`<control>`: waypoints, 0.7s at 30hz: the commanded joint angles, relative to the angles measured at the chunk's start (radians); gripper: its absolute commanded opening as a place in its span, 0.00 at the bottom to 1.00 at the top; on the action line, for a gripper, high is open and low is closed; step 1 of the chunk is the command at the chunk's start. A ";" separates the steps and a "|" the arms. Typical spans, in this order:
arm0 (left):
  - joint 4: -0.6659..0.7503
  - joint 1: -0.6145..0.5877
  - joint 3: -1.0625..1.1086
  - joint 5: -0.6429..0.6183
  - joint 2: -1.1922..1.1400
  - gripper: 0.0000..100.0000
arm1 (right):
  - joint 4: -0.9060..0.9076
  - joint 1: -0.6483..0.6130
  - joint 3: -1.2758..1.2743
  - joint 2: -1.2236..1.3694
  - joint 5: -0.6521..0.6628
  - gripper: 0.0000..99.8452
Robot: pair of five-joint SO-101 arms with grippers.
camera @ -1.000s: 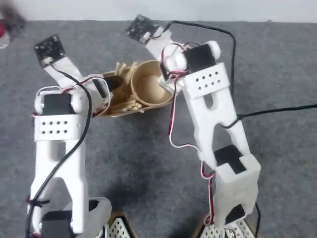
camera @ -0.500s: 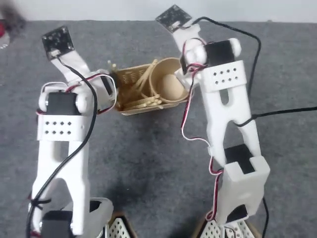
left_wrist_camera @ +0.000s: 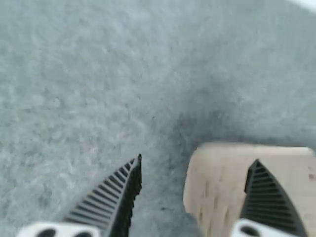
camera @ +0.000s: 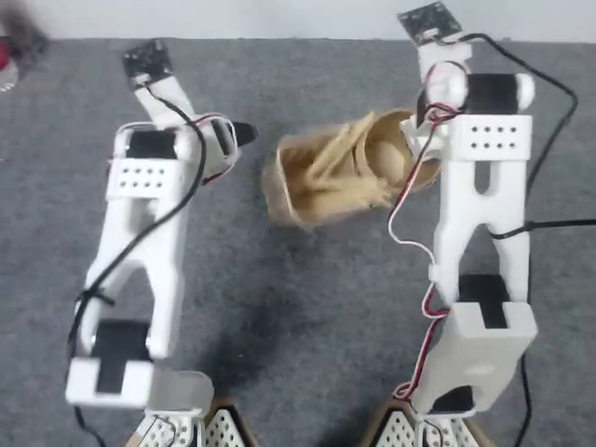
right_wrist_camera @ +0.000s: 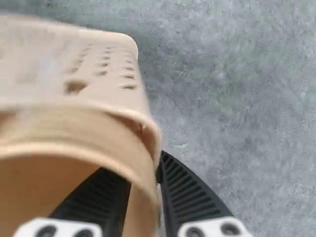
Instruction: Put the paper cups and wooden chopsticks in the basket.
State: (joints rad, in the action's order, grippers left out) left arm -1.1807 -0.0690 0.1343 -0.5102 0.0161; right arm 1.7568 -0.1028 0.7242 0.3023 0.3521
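Observation:
A tan perforated basket [camera: 307, 191] hangs above the grey mat between the two arms. Wooden chopsticks [camera: 340, 160] lie across it and a paper cup [camera: 386, 158] sits in its right end. My right gripper [camera: 417, 149] is at that end, shut on the paper cup's rim [right_wrist_camera: 74, 148] and the basket's wall [right_wrist_camera: 106, 64]. My left gripper [camera: 239, 135] is a little left of the basket and open. Between its fingers [left_wrist_camera: 126, 190] there is mat, and the basket's corner [left_wrist_camera: 217, 177] shows beside one finger.
Grey mat [camera: 298, 307] covers the table, with free room in front of the basket. A red object [camera: 5, 54] sits at the far left edge. A black cable [camera: 559, 223] trails off to the right. Both arm bases stand at the front edge.
The basket, with cup and chopsticks in it, has been carried to the right by my right gripper. My left gripper has come off the basket's left end.

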 commanded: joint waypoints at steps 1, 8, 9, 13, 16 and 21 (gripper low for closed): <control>-0.049 0.003 -0.137 0.005 -0.063 0.32 | 0.027 -0.036 0.005 -0.042 -0.012 0.01; -0.046 0.006 -0.166 0.005 -0.091 0.33 | 0.002 -0.082 0.005 -0.041 -0.021 0.01; -0.046 0.006 -0.166 0.005 -0.091 0.33 | 0.001 -0.093 0.005 -0.041 -0.021 0.01; -0.054 -0.015 -0.166 0.005 -0.081 0.33 | -0.101 -0.131 0.002 -0.041 -0.020 0.01; -0.081 -0.055 -0.168 0.006 -0.080 0.33 | -0.186 -0.131 0.003 -0.031 -0.014 0.01; -0.101 -0.132 -0.168 0.032 -0.080 0.33 | -0.203 -0.131 0.005 0.002 -0.014 0.01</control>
State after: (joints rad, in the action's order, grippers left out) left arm -1.2712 -0.1442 0.0100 -0.5102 -0.0821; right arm 1.5727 -0.2256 0.7196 0.3084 0.3460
